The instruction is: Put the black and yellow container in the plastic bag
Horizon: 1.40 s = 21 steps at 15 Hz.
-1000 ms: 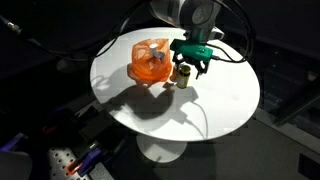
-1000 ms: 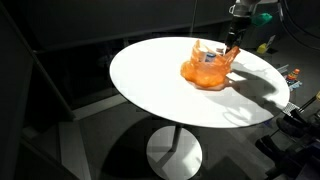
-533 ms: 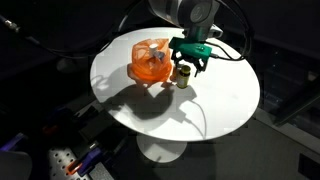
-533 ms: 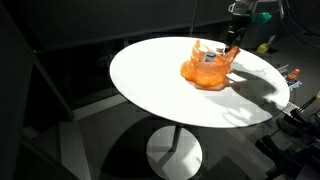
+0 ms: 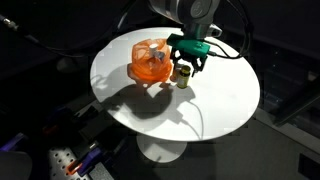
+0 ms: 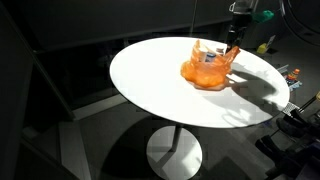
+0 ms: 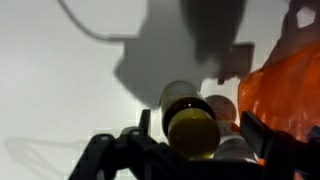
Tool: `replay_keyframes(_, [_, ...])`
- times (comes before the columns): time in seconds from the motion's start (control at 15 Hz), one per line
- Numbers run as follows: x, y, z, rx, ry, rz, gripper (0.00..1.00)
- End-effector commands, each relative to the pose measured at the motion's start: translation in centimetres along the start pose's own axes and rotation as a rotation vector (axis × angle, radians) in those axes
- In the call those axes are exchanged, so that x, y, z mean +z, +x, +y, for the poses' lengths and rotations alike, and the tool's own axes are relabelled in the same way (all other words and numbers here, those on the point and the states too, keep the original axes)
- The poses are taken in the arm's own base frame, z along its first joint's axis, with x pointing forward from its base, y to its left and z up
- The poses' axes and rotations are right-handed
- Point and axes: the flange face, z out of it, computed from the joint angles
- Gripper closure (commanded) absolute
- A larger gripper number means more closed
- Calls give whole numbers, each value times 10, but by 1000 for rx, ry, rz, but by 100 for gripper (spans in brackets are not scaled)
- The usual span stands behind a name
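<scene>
The jar [image 7: 190, 125] stands on the tabletop [image 5: 215, 105] beside the orange bag [image 5: 150, 62], not inside yet. The claw [image 5: 190, 64] is wide open above it.

End effector [image 5: 188, 64] now sits marginally higher than 1.0 s ago and a touch nearer the orange plastic bag [image 5: 150, 60]. The drift is small and gradual across both intervals. In an exterior view taken from farther off, the end effector [image 6: 232, 47] shows a barely discernible shift.
</scene>
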Motion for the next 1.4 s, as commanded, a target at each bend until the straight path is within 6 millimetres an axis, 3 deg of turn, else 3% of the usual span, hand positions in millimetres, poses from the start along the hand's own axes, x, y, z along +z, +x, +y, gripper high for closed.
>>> replay_keyframes(0.0, [-17, -7, 0, 41, -6, -15, 41])
replay_keyframes(0.33, [-24, -7, 2, 68, -23, -14, 80])
replay_keyframes(0.6, [-39, -10, -13, 47, -41, -15, 80])
replay_keyframes(1.33, [-120, -20, -79, 29, -134, 69, 80])
